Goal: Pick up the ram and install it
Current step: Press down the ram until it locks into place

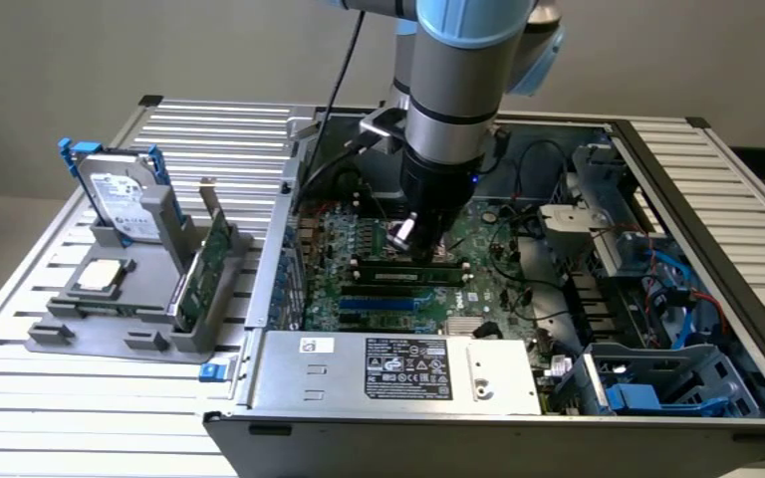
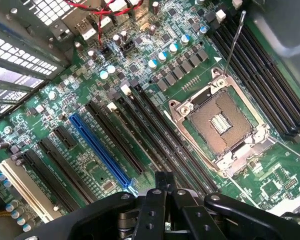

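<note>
Your hand (image 1: 409, 231) hangs over the motherboard (image 1: 489, 289) inside the open computer case (image 1: 382, 398), fingers (image 2: 160, 192) pressed together and holding nothing you can make out. Just below its tip lies the ram (image 1: 413, 271) — a long green stick seated in a slot, both its ends in view. In the wrist view you see the empty CPU socket (image 2: 222, 125) and a blue slot (image 2: 100, 150). Outside the case, on the bench (image 1: 37, 388) at the exterior view's left, a grey holder (image 1: 130, 329) carries the hard drive (image 1: 120, 199) and an expansion card (image 1: 207, 269) — both upright.
</note>
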Action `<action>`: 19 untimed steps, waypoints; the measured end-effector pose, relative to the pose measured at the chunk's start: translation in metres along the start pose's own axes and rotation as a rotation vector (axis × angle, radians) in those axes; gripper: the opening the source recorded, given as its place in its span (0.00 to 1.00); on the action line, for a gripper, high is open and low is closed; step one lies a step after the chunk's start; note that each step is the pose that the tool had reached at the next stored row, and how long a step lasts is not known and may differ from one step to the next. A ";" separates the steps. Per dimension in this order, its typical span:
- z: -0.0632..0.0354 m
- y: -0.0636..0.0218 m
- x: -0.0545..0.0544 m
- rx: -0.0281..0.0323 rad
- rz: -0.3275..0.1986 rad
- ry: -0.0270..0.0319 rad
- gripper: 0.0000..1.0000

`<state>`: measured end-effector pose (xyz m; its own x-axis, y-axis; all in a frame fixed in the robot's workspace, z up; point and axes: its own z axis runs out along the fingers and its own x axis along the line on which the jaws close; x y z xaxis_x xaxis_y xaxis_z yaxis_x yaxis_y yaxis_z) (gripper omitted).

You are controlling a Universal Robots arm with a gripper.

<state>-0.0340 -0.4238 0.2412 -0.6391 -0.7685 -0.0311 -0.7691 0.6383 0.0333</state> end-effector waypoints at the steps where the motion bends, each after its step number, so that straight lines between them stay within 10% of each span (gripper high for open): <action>1: 0.0000 0.0000 0.000 0.0009 0.013 0.0002 0.11; 19: 0.0000 0.0000 0.000 0.0101 0.282 -0.0074 0.11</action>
<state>-0.0340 -0.4237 0.2412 -0.8278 -0.5603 -0.0293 -0.5610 0.8272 0.0318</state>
